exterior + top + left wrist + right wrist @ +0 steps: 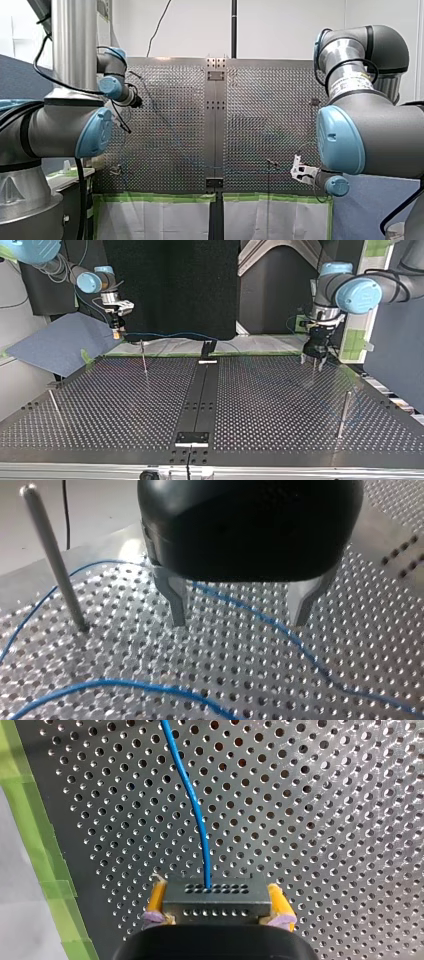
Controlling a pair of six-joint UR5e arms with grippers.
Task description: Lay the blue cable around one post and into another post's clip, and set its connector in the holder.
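In the right wrist view my right gripper (pixel 216 892) is shut with its yellow pads (pixel 156 897) on a dark grey connector (pixel 215 907). The blue cable (pixel 192 795) runs from the connector ahead over the perforated plate. In the top view that gripper (pixel 117 331) hangs at the far left edge, above the table, and the cable (pixel 170 333) trails toward the middle. My left gripper (pixel 239 622), black with metal fingers (pixel 175 605), stands open just above the plate. The cable (pixel 260 617) runs on the plate between its fingers. A thin post (pixel 55 560) stands beside it.
Thin posts stand at the top view's left (pixel 144 357), near left (pixel 52 405) and near right (pixel 344 412). A black bracket (pixel 207 347) sits at the far end of the centre strip, another (pixel 192 437) at the near end. Green tape (pixel 30 810) lines the plate's edge.
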